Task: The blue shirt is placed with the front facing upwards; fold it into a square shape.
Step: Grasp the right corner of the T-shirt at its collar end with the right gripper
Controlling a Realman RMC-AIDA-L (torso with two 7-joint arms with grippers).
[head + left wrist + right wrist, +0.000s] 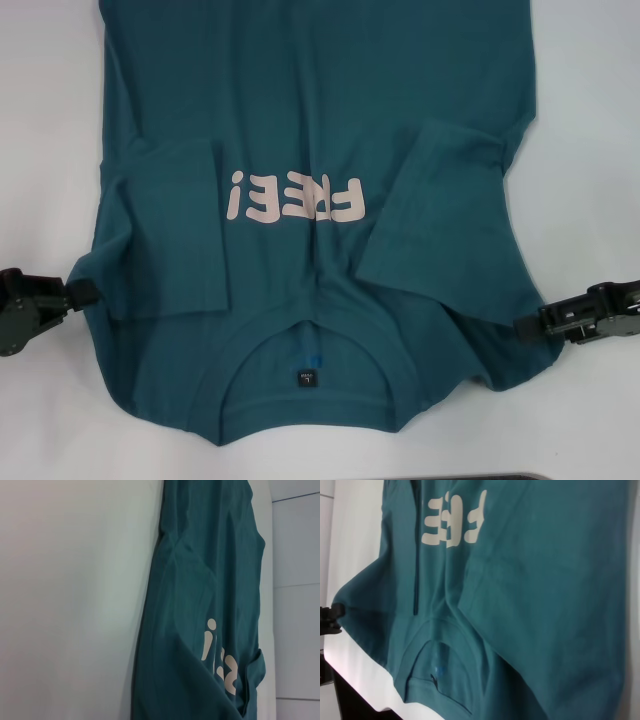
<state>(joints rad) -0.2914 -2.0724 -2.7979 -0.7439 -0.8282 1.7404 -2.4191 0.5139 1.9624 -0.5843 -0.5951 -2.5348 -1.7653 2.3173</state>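
Two black robot end effectors show in the head view. The left end effector (88, 291) is blocky matte black with angular housing; the right end effector (522, 324) is black, jointed, with glossy ridged segments.

Bare white surface (45, 150) open on both flanks of the blue shirt (300, 120), left tool (85, 292) touching its near left edge, right tool (520, 325) at its near right edge, both sleeves folded inward over the chest
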